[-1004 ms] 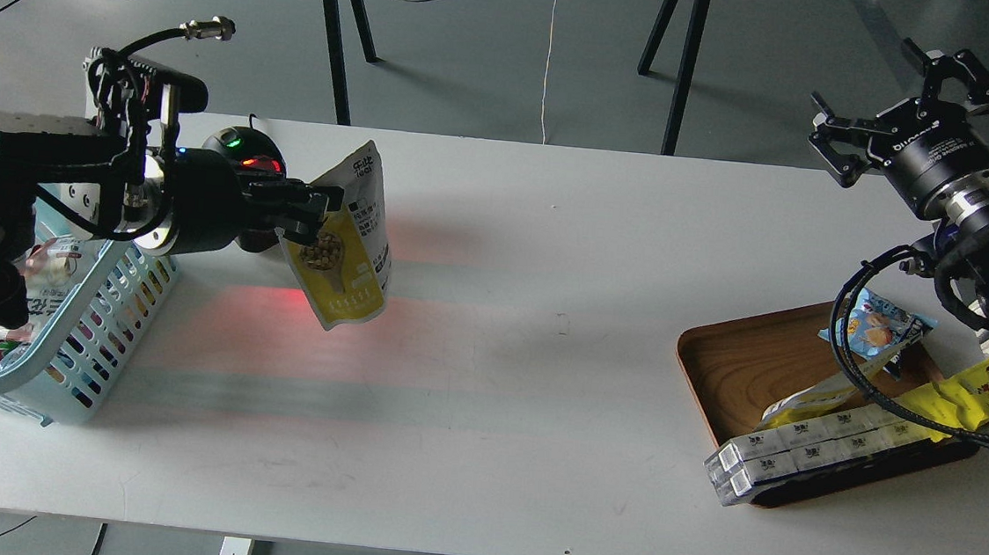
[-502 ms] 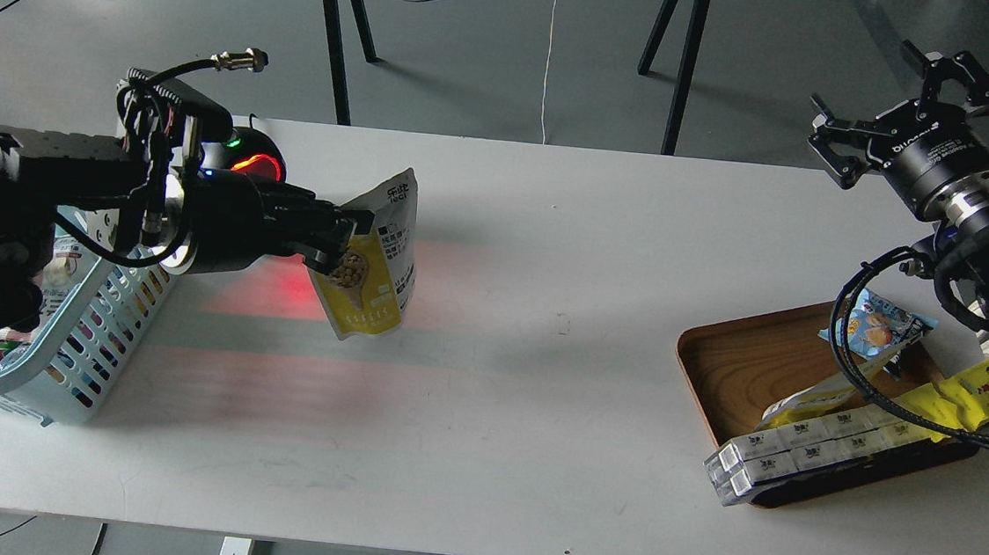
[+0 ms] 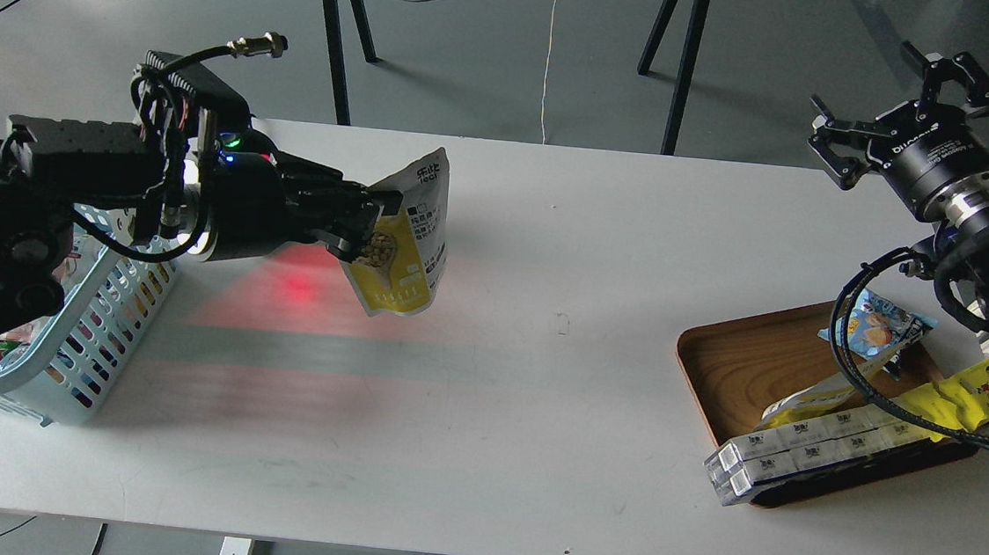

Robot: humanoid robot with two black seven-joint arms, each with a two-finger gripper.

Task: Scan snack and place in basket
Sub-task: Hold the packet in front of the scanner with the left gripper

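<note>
White table | left tool pinching snack midair

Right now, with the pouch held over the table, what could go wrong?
The left gripper pinches the pouch only at one edge, so the hanging pouch may slip or swing. The pouch is away from the basket, so a drop would probably land on the table. The left arm hangs over the basket rim and might bump it.
</note>
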